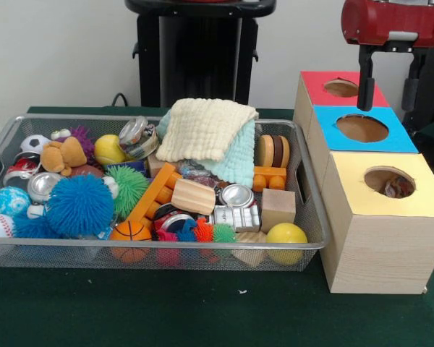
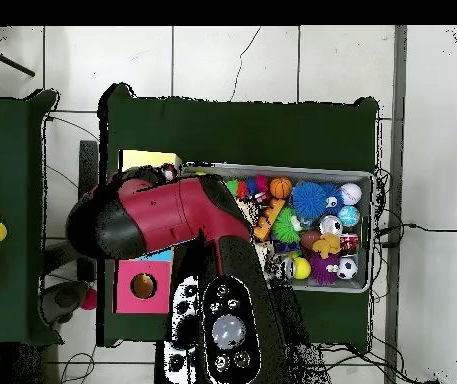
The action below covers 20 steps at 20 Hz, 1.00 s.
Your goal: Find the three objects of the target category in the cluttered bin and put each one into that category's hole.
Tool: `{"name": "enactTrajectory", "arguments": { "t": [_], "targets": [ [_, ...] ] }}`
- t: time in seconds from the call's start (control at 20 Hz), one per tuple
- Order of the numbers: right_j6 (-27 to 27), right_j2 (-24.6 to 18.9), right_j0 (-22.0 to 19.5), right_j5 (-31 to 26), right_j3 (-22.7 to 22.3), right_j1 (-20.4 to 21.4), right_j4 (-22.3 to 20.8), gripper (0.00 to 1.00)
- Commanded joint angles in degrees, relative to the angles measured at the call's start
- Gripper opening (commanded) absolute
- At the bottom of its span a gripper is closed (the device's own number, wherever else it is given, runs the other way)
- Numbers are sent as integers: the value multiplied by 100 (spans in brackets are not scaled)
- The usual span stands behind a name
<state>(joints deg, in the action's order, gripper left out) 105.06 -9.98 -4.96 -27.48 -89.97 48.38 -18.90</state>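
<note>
The silver mesh bin point(image 1: 159, 246) sits at left, full of toys; it also shows in the overhead view point(image 2: 371, 232). Right of it, the yellow-topped wooden box point(image 1: 380, 238) stands nearest, and a patterned fabric thing point(image 1: 400, 189) shows inside its round hole point(image 1: 385, 178). A bit of patterned fabric point(image 1: 195, 173) peeks out under the cloths in the bin; I cannot tell what it is. My gripper point(image 1: 389, 90) hangs open and empty above the blue-topped and red-topped boxes. In the overhead view the arm point(image 2: 172, 215) hides the gripper.
The blue-topped box point(image 1: 401, 139) and red-topped box point(image 1: 315, 83) stand behind the yellow one. The bin holds cream and mint cloths point(image 1: 206, 130), a blue spiky ball point(image 1: 79, 204), a green spiky ball point(image 1: 130, 186), a small basketball point(image 1: 130, 231), a yellow ball point(image 1: 286, 233) and wooden blocks point(image 1: 277, 208).
</note>
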Motion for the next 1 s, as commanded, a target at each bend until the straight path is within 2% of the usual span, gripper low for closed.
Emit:
{"name": "enactTrajectory", "arguments": {
  "t": [0.05, 0.4, 0.7, 0.8, 1.0],
  "targets": [
    [227, 52, -105, -277, -103, -163, -172, 100],
    [496, 238, -67, 66, -243, -221, -228, 100],
    [985, 910, 214, 413, -184, -474, -485, 100],
    [843, 965, 214, 697, -222, -568, -601, 100],
    [1012, 1061, 180, 1340, -355, -748, -470, 100]
  ]
}}
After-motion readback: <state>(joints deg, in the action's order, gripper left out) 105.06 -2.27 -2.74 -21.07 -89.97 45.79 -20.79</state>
